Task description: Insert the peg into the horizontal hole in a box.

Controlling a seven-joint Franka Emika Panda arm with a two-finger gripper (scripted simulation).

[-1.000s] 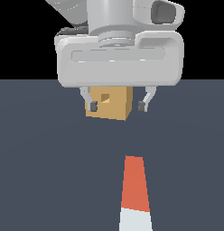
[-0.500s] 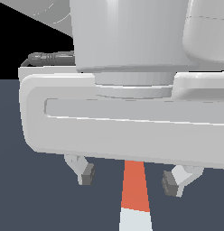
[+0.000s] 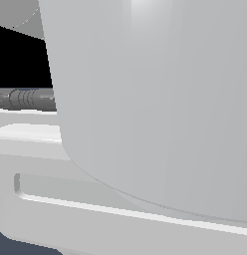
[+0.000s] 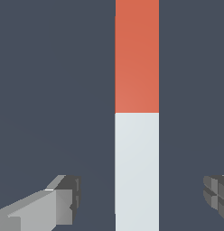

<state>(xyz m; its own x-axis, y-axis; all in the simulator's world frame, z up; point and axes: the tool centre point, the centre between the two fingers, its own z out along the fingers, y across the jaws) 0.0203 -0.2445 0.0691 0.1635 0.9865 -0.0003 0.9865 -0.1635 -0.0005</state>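
Your peg (image 4: 137, 115) lies flat on the dark floor (image 4: 50, 90), orange half leading away, white half between the 2 fingers (image 4: 64, 205). Your gripper (image 4: 141, 198) is spread wide, touching nothing. The arm (image 3: 155, 99) fills the exterior view.

Dark slate-grey floor (image 4: 50, 90), plain and flat, black backdrop (image 3: 21, 55) beyond

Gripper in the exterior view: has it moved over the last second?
Yes. The gripper has come toward the camera: its body now fills the exterior view, hiding box and floor it earlier left visible. In the wrist view its open fingers straddle the peg.
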